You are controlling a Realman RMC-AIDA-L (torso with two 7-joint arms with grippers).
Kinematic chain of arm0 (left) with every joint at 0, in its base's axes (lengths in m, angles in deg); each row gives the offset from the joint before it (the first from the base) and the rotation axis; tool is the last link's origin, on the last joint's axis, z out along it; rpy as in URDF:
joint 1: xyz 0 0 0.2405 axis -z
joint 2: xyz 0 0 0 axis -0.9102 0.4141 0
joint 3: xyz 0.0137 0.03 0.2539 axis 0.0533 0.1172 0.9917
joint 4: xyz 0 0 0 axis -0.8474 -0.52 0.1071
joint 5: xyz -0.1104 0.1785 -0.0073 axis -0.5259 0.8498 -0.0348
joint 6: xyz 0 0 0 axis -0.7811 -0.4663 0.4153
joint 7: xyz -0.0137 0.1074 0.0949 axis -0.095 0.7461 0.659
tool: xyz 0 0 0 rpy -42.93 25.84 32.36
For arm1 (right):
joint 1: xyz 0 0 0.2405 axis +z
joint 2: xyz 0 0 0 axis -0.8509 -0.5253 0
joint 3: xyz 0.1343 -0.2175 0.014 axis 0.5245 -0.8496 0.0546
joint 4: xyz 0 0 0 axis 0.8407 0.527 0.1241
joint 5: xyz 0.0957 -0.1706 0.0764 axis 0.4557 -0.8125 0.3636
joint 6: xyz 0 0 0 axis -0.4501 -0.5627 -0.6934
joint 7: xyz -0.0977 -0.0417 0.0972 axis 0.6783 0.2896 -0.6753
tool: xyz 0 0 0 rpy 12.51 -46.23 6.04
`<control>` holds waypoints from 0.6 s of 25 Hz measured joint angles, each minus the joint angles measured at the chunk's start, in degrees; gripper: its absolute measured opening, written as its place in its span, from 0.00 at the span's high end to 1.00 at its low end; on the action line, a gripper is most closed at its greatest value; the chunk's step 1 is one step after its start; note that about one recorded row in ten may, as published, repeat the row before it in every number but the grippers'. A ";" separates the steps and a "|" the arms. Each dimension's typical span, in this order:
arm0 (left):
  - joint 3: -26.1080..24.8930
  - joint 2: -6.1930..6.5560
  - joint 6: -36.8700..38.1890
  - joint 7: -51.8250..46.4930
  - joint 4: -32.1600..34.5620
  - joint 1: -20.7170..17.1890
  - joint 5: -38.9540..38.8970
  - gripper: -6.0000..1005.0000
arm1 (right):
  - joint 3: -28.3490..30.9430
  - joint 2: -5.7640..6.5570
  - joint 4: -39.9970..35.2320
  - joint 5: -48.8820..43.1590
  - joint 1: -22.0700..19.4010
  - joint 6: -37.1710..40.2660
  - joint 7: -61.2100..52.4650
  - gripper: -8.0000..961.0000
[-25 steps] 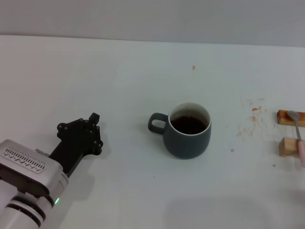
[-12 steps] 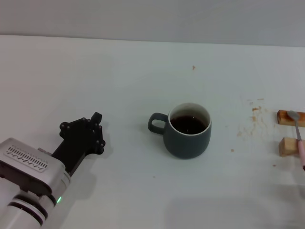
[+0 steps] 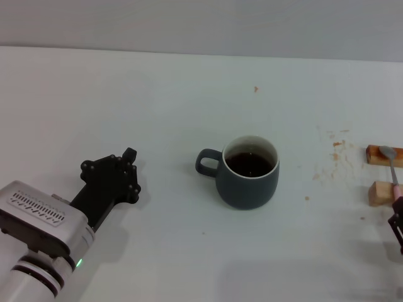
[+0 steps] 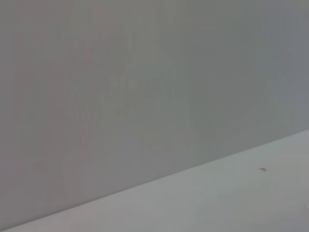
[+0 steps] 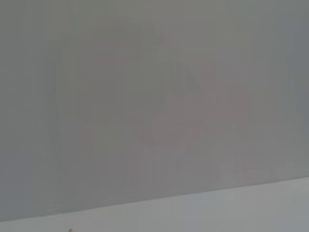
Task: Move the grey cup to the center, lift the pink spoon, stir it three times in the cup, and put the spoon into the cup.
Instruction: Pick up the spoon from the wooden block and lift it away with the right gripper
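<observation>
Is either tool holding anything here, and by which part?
Left tool: nothing, it sits apart from the grey cup. Right tool is at the pink spoon handle's near end; a hold cannot be told.

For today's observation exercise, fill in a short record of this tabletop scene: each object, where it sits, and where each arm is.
grey cup: upright mid-table, dark liquid inside, handle toward robot's left
pink spoon: at right edge, laid across two wooden blocks
left pincer: on the table's left, apart from the cup
right pincer: entering at right edge, by the spoon handle
table: white, small orange specks
</observation>
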 joint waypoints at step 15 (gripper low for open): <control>0.08 0.00 0.01 -0.06 0.00 -0.06 -0.01 1.00 | 0.07 0.06 -0.07 0.22 0.78 -2.64 -0.43 0.20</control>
